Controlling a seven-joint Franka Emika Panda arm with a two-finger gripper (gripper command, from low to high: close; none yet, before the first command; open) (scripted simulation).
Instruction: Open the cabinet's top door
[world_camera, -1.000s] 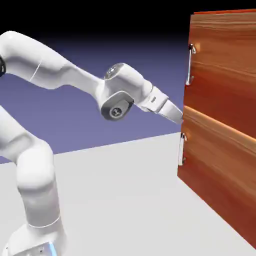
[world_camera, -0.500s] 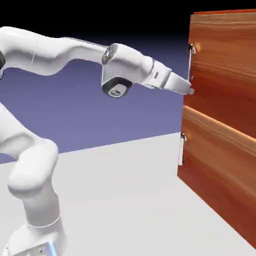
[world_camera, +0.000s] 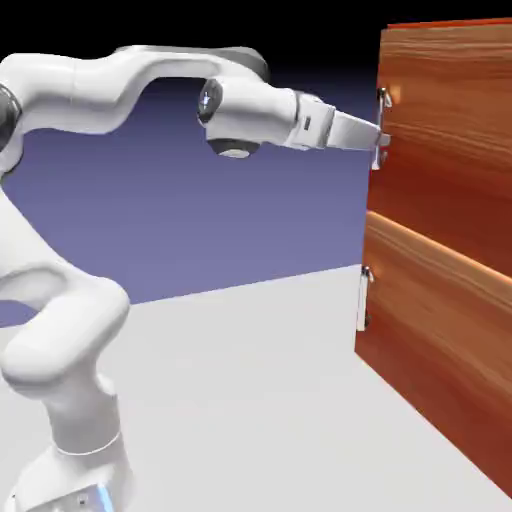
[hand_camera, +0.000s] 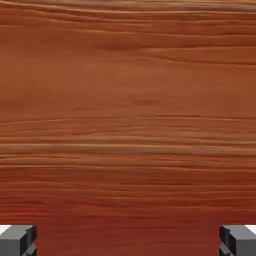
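The cabinet (world_camera: 450, 330) is a tall reddish-brown wood-grain box at the exterior view's right. Its top door (world_camera: 450, 120) lies flat in the front, with a vertical silver bar handle (world_camera: 381, 112) at its left edge. My gripper (world_camera: 377, 140) reaches level from the left, and its tips meet the lower half of that handle. The hand view is filled by the top door's wood grain (hand_camera: 128, 110), and the handle does not show there. Two grey fingertips (hand_camera: 17, 240) stand far apart at the bottom corners, so my gripper (hand_camera: 128, 241) is open with only wood between them.
Below the top door sits the like lower door (world_camera: 440, 320) with its own silver handle (world_camera: 362, 298). The cabinet stands on a pale grey floor (world_camera: 250, 400). My white arm (world_camera: 120, 80) arches in from the lower left.
My hand rose from the seam between the two doors up to the top door's handle and moved right against it. The wrist levelled out. The doors have not moved.
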